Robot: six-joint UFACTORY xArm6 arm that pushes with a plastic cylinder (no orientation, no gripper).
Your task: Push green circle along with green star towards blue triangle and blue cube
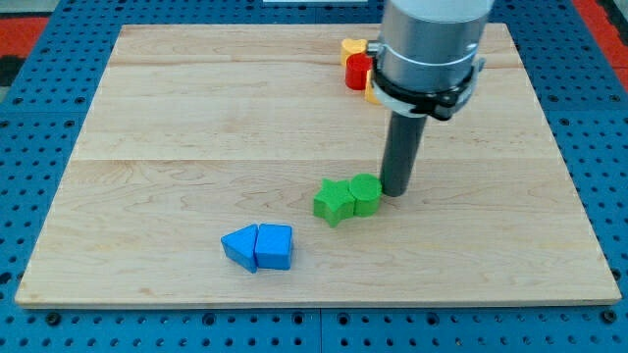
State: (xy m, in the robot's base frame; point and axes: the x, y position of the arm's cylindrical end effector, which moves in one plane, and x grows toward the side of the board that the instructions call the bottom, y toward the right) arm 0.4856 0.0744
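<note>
The wooden board point(196, 118) fills almost the whole frame, pale planks laid over a blue pegboard surface point(39, 324) that shows around its edges. Next in size, the arm's grey cylindrical body point(432, 39) drops in from the top right of the frame, ringed by a dark collar, and out of it a straight dark rod point(402, 147) comes down upright, no lean to it. There is no pincer on this arm at all, so nothing is clenched or released; it ends in the bare rod.

My tip point(396, 191) sits on the board just right of centre, right up against the right-hand side of the green circle point(365, 193). The green circle in turn touches the green star point(334, 201), which lies immediately to its left and a shade lower. So that is tip, circle, star in a short line slanting down to the left.

Lower left of that pair, well apart from them, the blue cube point(240, 246) and the blue triangle point(275, 246) sit pressed side by side near the bottom edge of the board, cube on the left.

Up at the top, tucked partly behind the arm, a red block point(358, 71) and a yellow block point(351, 46) huddle together; their shapes are hard to make out.
</note>
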